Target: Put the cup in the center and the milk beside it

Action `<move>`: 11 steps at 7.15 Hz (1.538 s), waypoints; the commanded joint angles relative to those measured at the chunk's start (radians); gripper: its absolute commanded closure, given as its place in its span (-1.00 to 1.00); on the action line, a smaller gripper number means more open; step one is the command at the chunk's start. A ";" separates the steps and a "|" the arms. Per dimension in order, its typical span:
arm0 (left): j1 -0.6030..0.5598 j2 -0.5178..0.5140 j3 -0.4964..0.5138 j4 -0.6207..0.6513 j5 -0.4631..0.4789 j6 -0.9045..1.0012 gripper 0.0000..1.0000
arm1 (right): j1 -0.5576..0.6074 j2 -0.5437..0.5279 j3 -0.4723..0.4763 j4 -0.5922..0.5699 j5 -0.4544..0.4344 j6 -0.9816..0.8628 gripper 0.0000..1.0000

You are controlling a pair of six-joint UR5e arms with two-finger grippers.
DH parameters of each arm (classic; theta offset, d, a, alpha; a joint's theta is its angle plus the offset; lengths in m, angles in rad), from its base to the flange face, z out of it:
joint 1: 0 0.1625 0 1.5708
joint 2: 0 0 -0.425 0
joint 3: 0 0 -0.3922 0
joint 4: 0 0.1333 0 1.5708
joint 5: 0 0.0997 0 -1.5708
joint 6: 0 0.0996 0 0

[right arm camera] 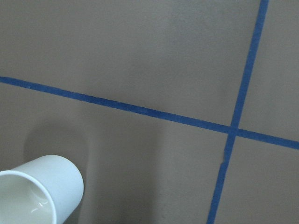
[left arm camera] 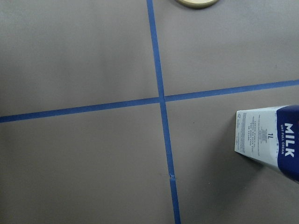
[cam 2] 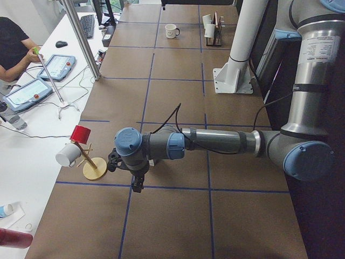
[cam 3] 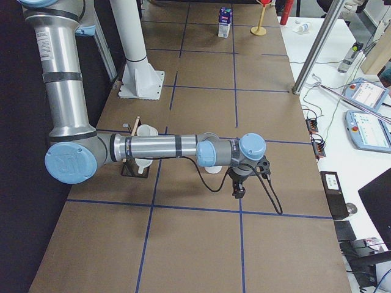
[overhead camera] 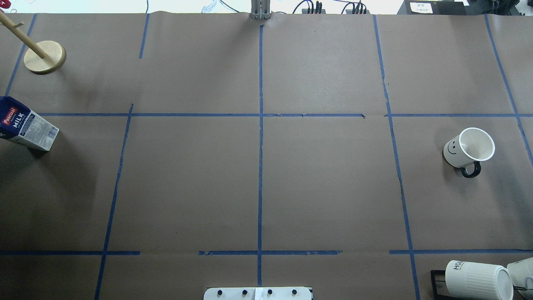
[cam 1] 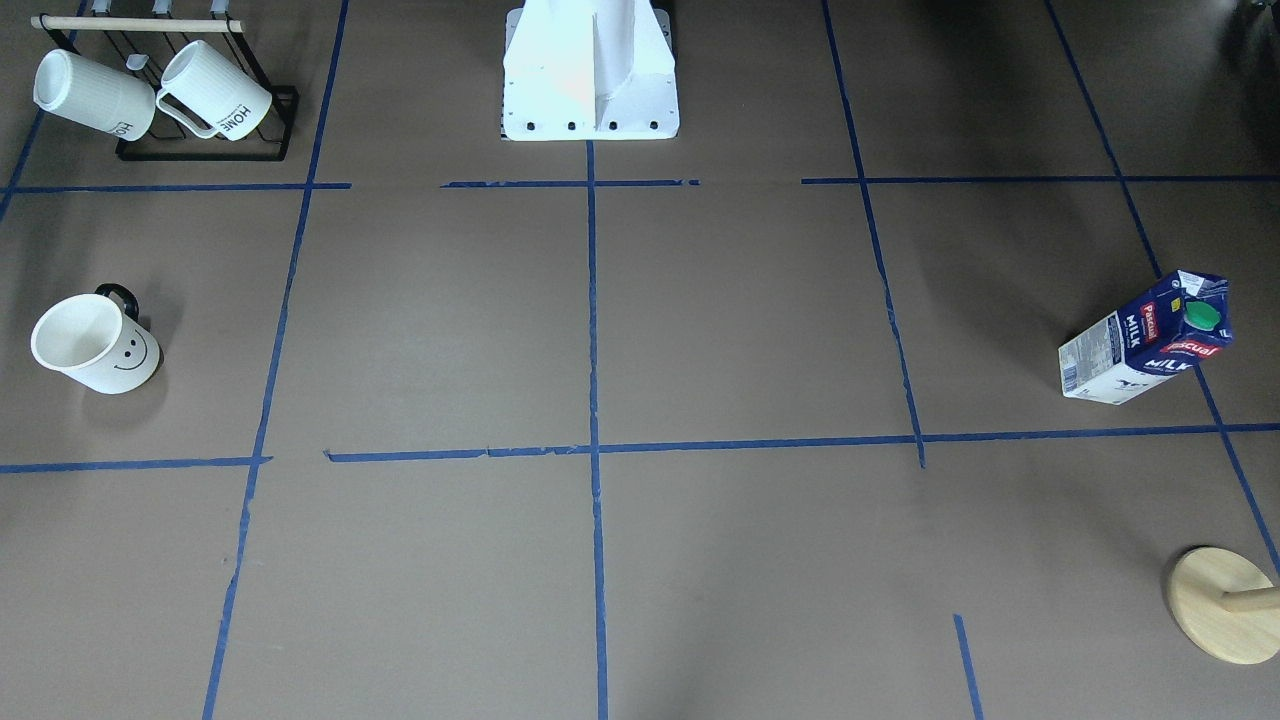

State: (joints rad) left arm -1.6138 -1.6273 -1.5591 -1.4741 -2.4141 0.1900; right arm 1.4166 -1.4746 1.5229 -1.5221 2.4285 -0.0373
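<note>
front-facing view: the cup [cam 1: 95,343] stands upright close to the tabletop edge on the robot's right, with its smiley turned toward the table's middle and its black handle toward the robot. the milk [cam 1: 1147,338] stands upright near the opposite edge, on the robot's left, green cap up. the center [cam 1: 594,450], where the long middle tape line meets a cross line, lies bare between them, well apart from both. a black rack [cam 1: 205,150] holding two ribbed mugs [cam 1: 215,92] sits in the corner on the robot's right, nearest the robot. a wooden stand [cam 1: 1225,603] is in the far corner on its left. the robot base [cam 1: 590,70] is at the middle of the robot's edge.

overhead view: same layout. no arm shows over the table.

exterior left view: the left gripper [cam 2: 137,181] hangs over the table near the wooden stand, fingers pointing down. i cannot tell whether they are apart or together.

exterior right view: the right gripper [cam 3: 238,186] hangs above the table, pointing down. its finger state cannot be told either.

left wrist view: the milk shows at the right edge, beside a tape crossing.

right wrist view: the cup's rim shows in the lower left corner.
</note>
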 commanded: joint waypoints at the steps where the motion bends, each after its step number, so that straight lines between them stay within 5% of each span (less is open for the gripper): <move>1: 0.000 0.003 -0.004 0.000 0.000 0.000 -1.00 | -0.114 -0.041 0.115 0.116 -0.032 0.323 -1.00; 5: 0.000 0.003 -0.007 0.000 0.000 0.000 -1.00 | -0.319 -0.147 0.166 0.386 -0.171 0.684 -0.96; 7: 0.000 0.003 -0.006 0.000 0.000 0.000 -1.00 | -0.350 -0.145 0.139 0.388 -0.175 0.686 -0.85; 8: 0.000 0.004 -0.007 0.000 0.000 0.000 -1.00 | -0.357 -0.141 0.126 0.390 -0.175 0.686 -0.21; 9: -0.002 0.004 -0.009 0.000 -0.002 0.000 -1.00 | -0.355 -0.142 0.126 0.388 -0.175 0.686 0.65; 10: -0.002 0.004 -0.010 0.000 -0.002 0.000 -1.00 | -0.355 -0.145 0.129 0.390 -0.177 0.680 0.98; 11: -0.002 0.004 -0.009 0.000 -0.002 0.002 -1.00 | -0.354 -0.147 0.138 0.390 -0.174 0.676 1.00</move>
State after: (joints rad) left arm -1.6151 -1.6230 -1.5680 -1.4741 -2.4158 0.1906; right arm 1.0625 -1.6192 1.6541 -1.1326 2.2533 0.6435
